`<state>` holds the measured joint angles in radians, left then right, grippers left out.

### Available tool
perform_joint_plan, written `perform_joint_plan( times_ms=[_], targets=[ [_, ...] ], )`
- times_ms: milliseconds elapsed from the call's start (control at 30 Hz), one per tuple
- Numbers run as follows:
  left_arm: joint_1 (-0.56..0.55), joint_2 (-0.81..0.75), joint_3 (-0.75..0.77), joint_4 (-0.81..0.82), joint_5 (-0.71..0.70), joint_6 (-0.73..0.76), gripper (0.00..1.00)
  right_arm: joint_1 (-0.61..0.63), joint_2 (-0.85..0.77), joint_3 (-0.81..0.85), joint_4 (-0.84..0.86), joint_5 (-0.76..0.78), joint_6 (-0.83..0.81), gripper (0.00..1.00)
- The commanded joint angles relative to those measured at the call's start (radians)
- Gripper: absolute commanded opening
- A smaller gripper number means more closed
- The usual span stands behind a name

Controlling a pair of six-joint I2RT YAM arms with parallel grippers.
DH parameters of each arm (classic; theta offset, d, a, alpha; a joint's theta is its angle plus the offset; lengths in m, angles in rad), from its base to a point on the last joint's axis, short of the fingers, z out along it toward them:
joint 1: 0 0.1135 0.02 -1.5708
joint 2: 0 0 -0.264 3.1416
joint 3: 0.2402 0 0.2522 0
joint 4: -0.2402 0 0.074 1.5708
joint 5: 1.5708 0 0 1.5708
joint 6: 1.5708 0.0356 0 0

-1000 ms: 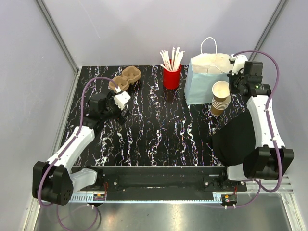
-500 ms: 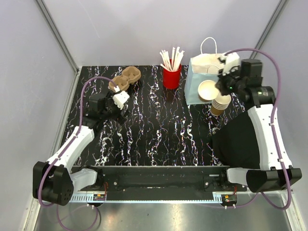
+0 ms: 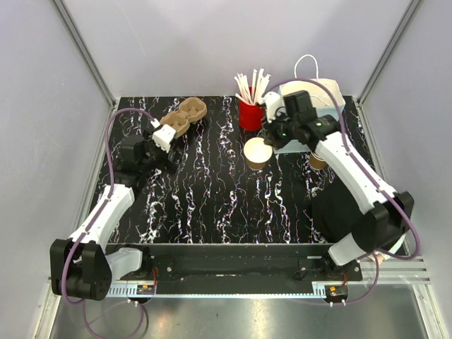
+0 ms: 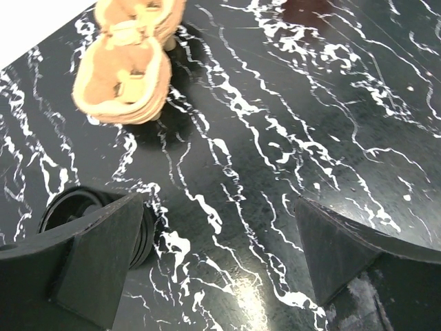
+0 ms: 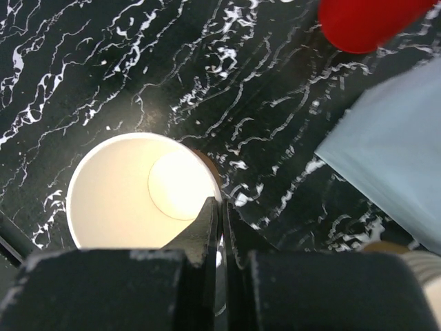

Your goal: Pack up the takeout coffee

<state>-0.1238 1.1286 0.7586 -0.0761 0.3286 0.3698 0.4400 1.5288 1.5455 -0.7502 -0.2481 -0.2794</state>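
The takeout coffee is one small tan paper cup (image 3: 256, 153), empty, white inside in the right wrist view (image 5: 131, 196). My right gripper (image 3: 271, 137) is shut on its rim (image 5: 221, 207), one finger inside and one outside. It holds the cup upright, well above the middle of the black marbled table. The pale blue paper bag (image 3: 326, 90) stands at the back right, behind that arm; its corner shows in the right wrist view (image 5: 393, 158). My left gripper (image 3: 160, 145) is open and empty (image 4: 220, 214) well above the table, in front of a brown pulp cup carrier (image 4: 131, 69).
The cup carrier (image 3: 183, 116) lies at the back left. A red cup of white sticks (image 3: 251, 113) stands beside the bag. The nested stack of brown cups (image 3: 318, 161) is in front of the bag. A dark round thing (image 4: 65, 207) lies by my left finger.
My right gripper has lifted one cup off the nested stack and carried it left to above the table's middle. My left gripper has shifted slightly left and back.
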Motion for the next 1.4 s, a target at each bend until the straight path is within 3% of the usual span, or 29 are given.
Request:
perform_joint_plan(
  times_ms=[0,500,1133,1367],
  targets=[
    [0.027,-0.018,-0.001,0.073,-0.019,-0.045,0.99,0.052,0.086,0.054,0.129,-0.022,0.055,0.00],
    [0.061,-0.018,-0.012,0.118,-0.026,-0.060,0.99,0.195,0.366,0.100,0.229,-0.030,0.124,0.00],
    [0.073,-0.016,-0.013,0.114,-0.010,-0.066,0.99,0.217,0.462,0.045,0.315,0.038,0.147,0.02],
    [0.078,-0.016,-0.012,0.114,-0.005,-0.069,0.99,0.220,0.438,0.024,0.316,0.030,0.138,0.21]
  ],
)
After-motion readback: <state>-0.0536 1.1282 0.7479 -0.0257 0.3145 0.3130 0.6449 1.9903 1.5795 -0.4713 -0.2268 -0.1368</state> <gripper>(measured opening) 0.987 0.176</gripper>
